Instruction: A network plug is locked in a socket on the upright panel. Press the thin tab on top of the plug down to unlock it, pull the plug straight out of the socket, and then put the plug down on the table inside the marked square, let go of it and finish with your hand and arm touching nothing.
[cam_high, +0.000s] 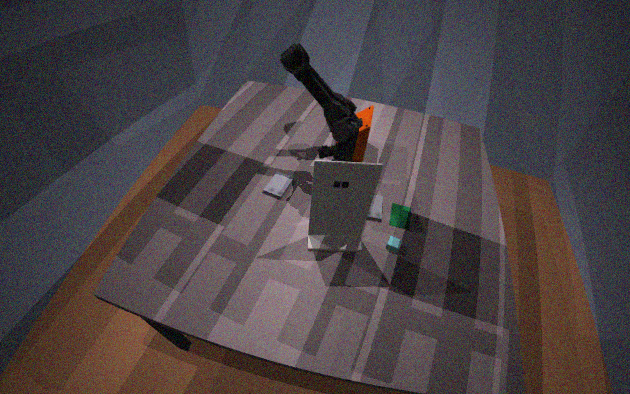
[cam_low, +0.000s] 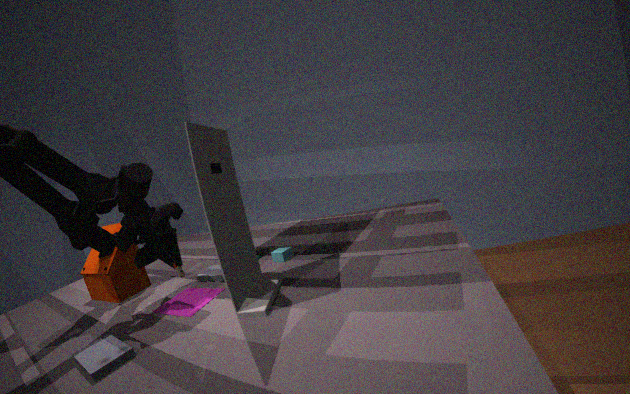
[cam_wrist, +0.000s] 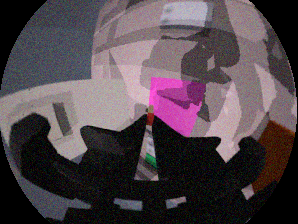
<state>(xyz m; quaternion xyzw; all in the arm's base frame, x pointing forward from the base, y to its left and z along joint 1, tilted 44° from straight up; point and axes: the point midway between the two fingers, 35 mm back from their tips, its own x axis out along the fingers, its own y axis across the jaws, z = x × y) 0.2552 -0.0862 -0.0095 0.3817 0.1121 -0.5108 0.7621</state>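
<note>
My gripper (cam_low: 179, 264) (cam_wrist: 149, 117) points down, shut on the small plug (cam_low: 179, 274) (cam_wrist: 150, 115), whose red and tan end shows between the fingertips in the wrist view. It hangs in the air above the table, on the robot's side of the upright panel (cam_high: 340, 215) (cam_low: 225, 225) (cam_wrist: 107, 100) and apart from it. The magenta square (cam_low: 192, 302) (cam_wrist: 172, 107) lies flat on the table, below and ahead of the fingertips in the wrist view, partly in shadow. The top view does not show the fingers or that square, hidden behind the panel.
A pale flat box (cam_high: 278, 185) (cam_low: 104, 355) lies to one side of the panel, another (cam_high: 376, 209) to the other. A green square (cam_high: 400, 215) and a cyan block (cam_high: 394, 243) (cam_low: 281, 254) are near the panel. An orange block (cam_high: 362, 142) (cam_low: 117, 282) stands beside the arm.
</note>
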